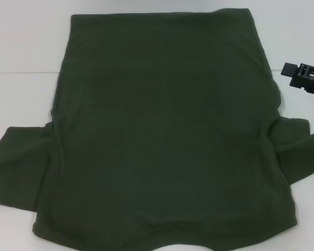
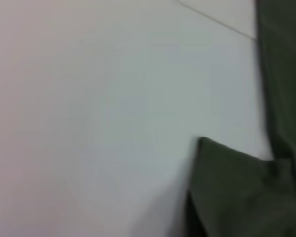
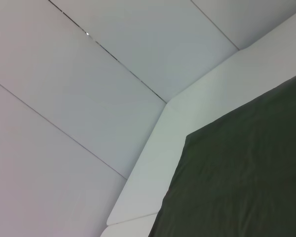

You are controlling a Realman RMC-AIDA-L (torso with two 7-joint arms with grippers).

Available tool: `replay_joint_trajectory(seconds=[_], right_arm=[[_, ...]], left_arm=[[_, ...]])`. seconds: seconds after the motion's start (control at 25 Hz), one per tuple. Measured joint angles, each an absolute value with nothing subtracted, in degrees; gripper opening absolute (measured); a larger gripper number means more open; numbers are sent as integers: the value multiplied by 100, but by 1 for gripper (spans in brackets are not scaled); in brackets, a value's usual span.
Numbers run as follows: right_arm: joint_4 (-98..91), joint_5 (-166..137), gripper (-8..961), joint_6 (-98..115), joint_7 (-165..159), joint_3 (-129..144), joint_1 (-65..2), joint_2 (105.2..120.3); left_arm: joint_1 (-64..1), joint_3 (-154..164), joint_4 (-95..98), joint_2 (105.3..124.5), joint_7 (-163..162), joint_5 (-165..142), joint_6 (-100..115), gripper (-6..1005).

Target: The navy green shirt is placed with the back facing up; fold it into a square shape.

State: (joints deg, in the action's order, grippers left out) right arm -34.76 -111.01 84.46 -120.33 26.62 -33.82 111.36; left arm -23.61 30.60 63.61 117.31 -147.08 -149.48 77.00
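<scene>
The navy green shirt (image 1: 167, 141) lies flat on the white table (image 1: 21, 42) and fills most of the head view. Its straight hem is at the far side, and its sleeves spread out left (image 1: 21, 167) and right (image 1: 301, 151) near the front. No print shows. A black part of my right gripper (image 1: 303, 77) shows at the right edge, beside the shirt and apart from it. My left gripper is out of view. The left wrist view shows a sleeve (image 2: 237, 192) and the shirt's side edge (image 2: 283, 74). The right wrist view shows a shirt corner (image 3: 246, 168).
A seam in the table top (image 1: 21, 72) runs across at the left. The right wrist view shows the table's edge (image 3: 153, 168) and pale wall panels (image 3: 89, 74) beyond it. Bare table lies to the left of the shirt (image 2: 89, 123).
</scene>
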Motion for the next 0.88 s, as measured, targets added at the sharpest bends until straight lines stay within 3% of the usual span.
replay_joint_trajectory(seconds=[0.36, 0.56, 0.88], right_arm=[[-3474, -11101, 840, 8472, -12032, 2664, -3382, 11136], [-3475, -11101, 841, 8486, -12032, 2674, -3368, 11136], [-3479, -11101, 841, 8497, -12032, 2663, -3333, 11136]], left_arm=[[-3121, 3026, 6618, 11407, -15201, -14869, 9085, 0], [-3515, 3032, 6619, 11363, -15511, -14863, 9625, 0], [-4184, 3178, 6361, 11841, -15731, -14861, 9580, 0]])
